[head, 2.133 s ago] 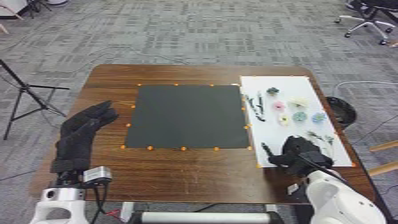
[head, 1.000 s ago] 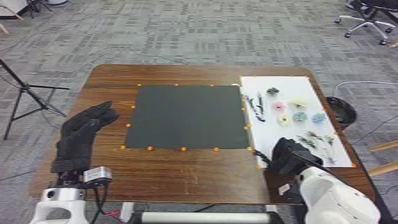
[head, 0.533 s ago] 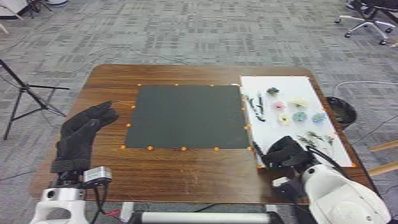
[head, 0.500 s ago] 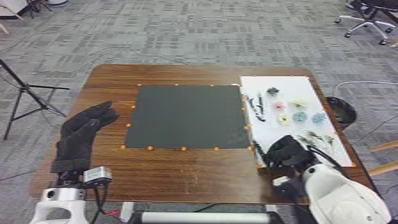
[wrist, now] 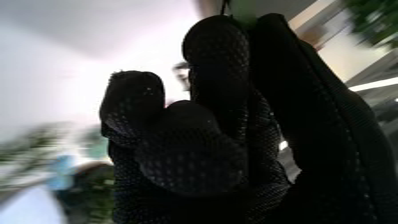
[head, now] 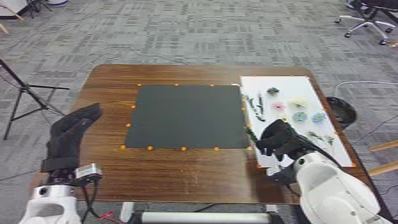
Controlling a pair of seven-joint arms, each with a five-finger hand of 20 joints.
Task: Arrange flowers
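The right hand [head: 282, 139], mostly closed, is apparently pinching a green stem [head: 251, 134] that is jutting out on its left. Flowers [head: 299, 116] are lying just ahead; swinging low risks snagging them, and gripping so near one end risks twisting.

Grey patterned carpet [head: 204, 40] — black tripod [head: 25, 88] at left, wheeled chair [head: 370, 18] far right

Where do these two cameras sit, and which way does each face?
Head view: on the robot's head, facing forward and down over the table; left hand, right hand and both arms show.
Right wrist view: on the right arm's wrist, looking out along the fingers; that hand's black glove shows.
Both share the right hand.
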